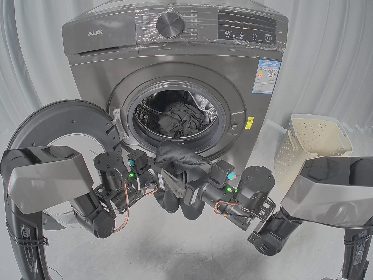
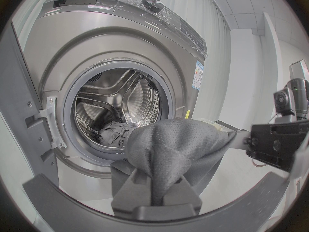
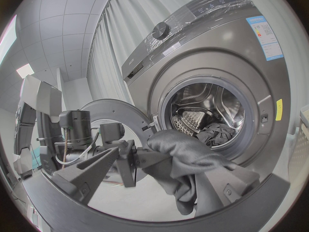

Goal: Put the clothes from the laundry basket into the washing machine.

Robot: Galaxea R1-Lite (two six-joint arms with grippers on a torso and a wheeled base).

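The floor (image 1: 163, 245) bears washing machine (image 1: 101, 70) and laundry basket (image 1: 289, 160).

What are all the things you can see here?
washing machine: 1, grey, in the middle, facing the robot
door: 1, grey, swung open on the robot's left
clothes pile: 1, black, inside the drum
held cloth: 1, dark grey, just in front of the opening
laundry basket: 1, cream, on the floor at the robot's right
curtain: 1, white, behind everything
left jaws: 1 pair, black, shut on the held cloth
right jaws: 1 pair, grey, open, held cloth draped over one side
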